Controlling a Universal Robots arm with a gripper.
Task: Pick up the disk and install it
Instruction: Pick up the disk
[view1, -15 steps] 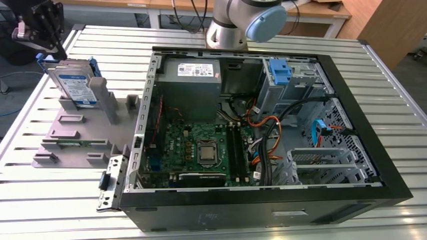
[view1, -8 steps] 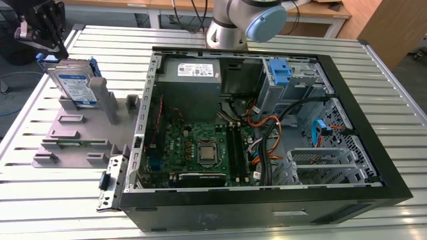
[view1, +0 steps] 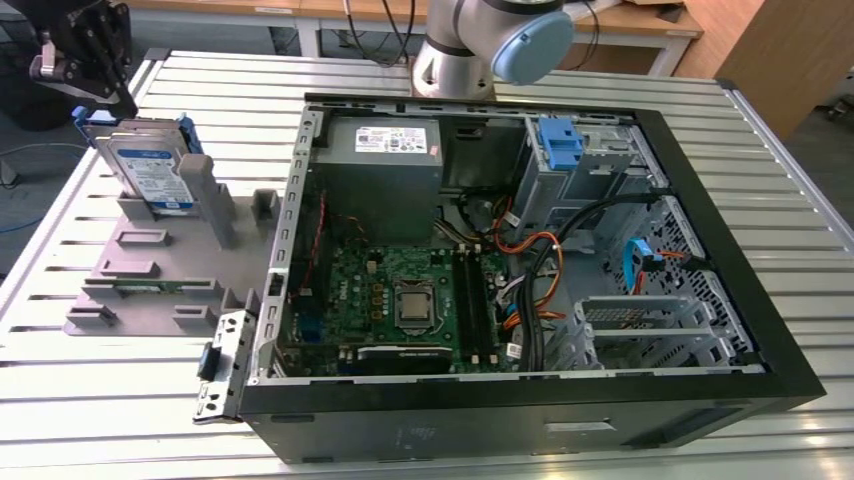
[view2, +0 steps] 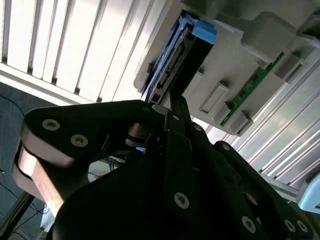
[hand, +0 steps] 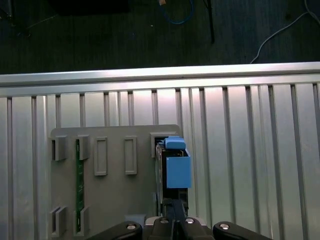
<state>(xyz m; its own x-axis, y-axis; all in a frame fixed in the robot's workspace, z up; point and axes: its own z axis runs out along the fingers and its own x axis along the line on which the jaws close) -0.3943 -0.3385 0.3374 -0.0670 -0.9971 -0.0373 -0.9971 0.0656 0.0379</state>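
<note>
Slatted metal table (view1: 134, 400), open computer case (view1: 534, 420) on it; the disk (view1: 150, 170) stands on edge in the grey stand (view1: 160, 270), long axis roughly upright, label facing the exterior camera. The gripper (view2: 171, 105) is at its top edge, jaws seemingly pressed together; I reckon pushing down like that could jam it against the posts

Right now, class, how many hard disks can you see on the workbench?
1: the disk stands upright in the grey stand, at the exterior view's left. More could be hidden in the bays of the computer case.
</note>
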